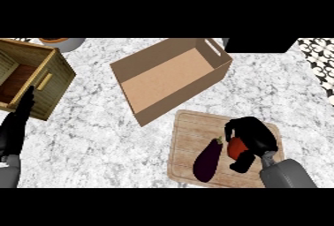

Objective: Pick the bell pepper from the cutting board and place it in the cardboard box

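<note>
The small red-orange bell pepper (236, 148) sat at the lower right of the frame, on the right half of the pale wooden cutting board (189, 132), largely hidden. The board was a rounded rectangle with a routed groove near its edge, lying flat and slightly turned. Just above and left of it, in the upper middle of the frame, stood the open brown cardboard box (171, 79), set at an angle, its mouth up and a slot handle cut in its far wall.

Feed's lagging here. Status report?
Right hand curled on bell pepper, on cutting board. Left hand open, resting. Eggplant alongside. Cardboard box empty.
</note>
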`<state>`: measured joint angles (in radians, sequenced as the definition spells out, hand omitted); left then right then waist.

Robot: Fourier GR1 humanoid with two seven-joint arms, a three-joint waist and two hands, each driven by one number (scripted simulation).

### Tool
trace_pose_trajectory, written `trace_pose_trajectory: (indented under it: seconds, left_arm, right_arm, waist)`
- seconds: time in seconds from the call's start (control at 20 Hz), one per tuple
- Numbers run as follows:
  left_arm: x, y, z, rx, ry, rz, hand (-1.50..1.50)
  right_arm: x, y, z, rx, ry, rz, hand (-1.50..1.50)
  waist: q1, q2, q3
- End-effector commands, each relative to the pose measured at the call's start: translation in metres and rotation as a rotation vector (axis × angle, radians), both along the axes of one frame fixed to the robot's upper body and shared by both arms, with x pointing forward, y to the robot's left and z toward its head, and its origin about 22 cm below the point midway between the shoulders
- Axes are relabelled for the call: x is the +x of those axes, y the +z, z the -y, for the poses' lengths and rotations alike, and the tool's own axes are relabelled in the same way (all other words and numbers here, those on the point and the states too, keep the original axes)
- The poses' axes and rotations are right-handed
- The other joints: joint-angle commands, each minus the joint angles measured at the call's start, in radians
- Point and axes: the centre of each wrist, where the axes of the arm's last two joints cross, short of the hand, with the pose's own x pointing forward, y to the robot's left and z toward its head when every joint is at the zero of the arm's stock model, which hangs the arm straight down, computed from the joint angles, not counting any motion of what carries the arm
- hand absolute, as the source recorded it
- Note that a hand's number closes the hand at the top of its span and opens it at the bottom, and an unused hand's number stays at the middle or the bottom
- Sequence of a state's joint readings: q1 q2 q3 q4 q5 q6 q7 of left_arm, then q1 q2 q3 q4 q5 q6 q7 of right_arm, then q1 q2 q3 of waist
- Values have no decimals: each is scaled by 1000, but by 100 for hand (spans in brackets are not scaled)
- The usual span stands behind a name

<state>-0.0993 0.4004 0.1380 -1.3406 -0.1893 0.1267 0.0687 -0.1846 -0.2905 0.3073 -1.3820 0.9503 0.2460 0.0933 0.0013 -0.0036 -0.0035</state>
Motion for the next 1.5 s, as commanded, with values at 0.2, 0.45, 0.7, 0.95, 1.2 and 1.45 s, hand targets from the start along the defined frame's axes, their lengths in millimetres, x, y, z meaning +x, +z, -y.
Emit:
trace_pose_trajectory:
  seconds: [0.2,0.45,0.7,0.95,1.2,1.45]
  left_arm:
    - [-9,-7,-5,1,-1,-18,0]
    - [12,5,4,-16,5,-6,0]
    - [-1,-14,5,0,11,-6,0]
    - [-7,-1,0,-4,-4,-11,0]
    - [8,-6,1,-10,-9,-7,0]
    - [0,-8,-3,-9,-22,3,0]
  right_arm:
    - [22,16,11,-17,-256,164,150]
    - [30,29,41,-85,-405,323,150]
    - [16,69,33,-25,-406,518,150]
    - [22,125,10,48,-263,676,150]
    - [37,158,-30,126,-183,661,150]
    - [68,177,-58,299,-192,626,150]
  waist:
    - [1,3,4]
    - [-7,3,3]
    - [-10,2,3]
    - [2,1,3]
    - [2,4,3]
    - [10,6,3]
